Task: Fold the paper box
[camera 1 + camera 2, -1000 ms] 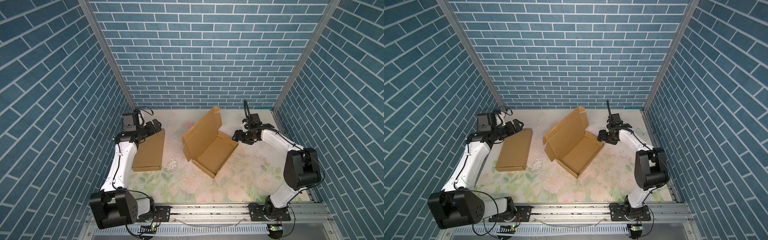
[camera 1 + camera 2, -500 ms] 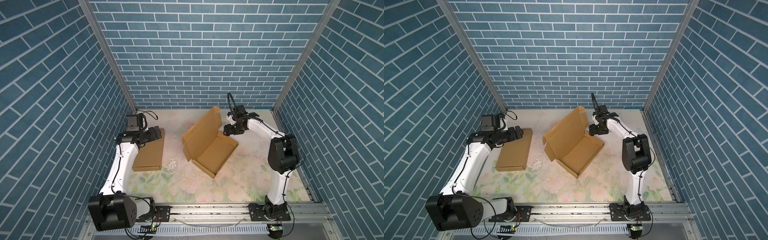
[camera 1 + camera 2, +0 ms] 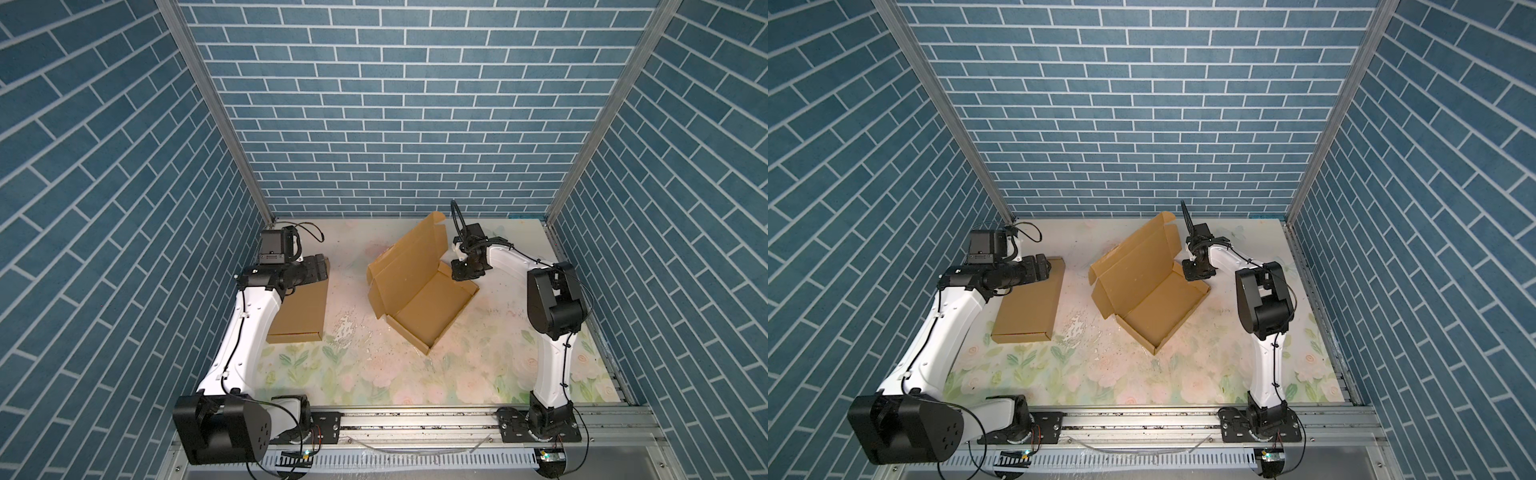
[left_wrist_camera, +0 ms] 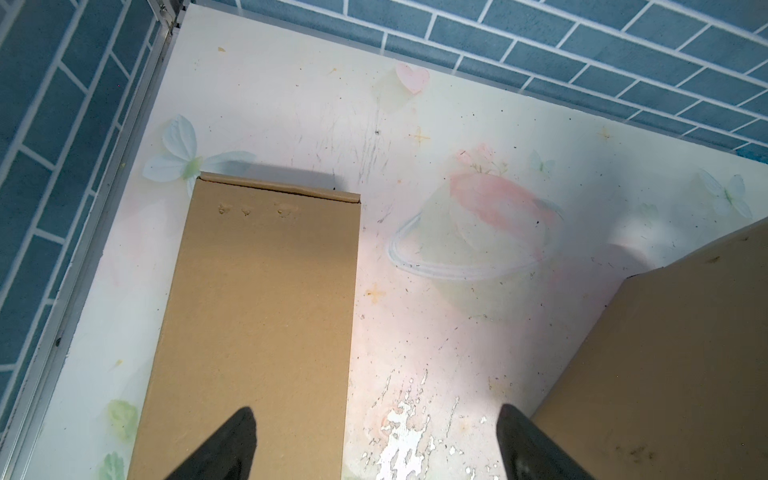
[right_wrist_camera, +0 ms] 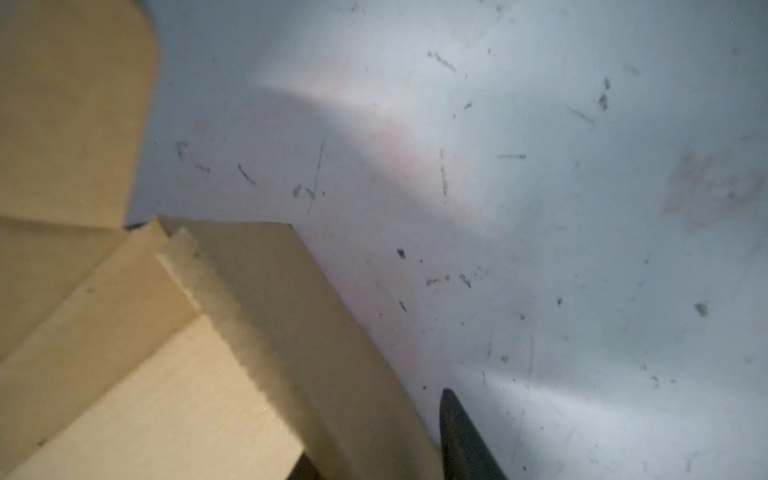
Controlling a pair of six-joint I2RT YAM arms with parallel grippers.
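Left wrist view: left gripper point(image 4: 374, 411) has fingers spread wide, empty, above the closed flat box point(image 4: 257, 311). Paper box point(image 3: 428, 307) sits open mid table point(image 3: 374, 374), lid point(image 3: 407, 257) raised. Right gripper point(image 3: 462, 274) is at its back right corner, can't tell if it's pinching.

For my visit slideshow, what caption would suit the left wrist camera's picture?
The left gripper, open, over a closed flat cardboard box, with the open paper box beside it on the flowered table.
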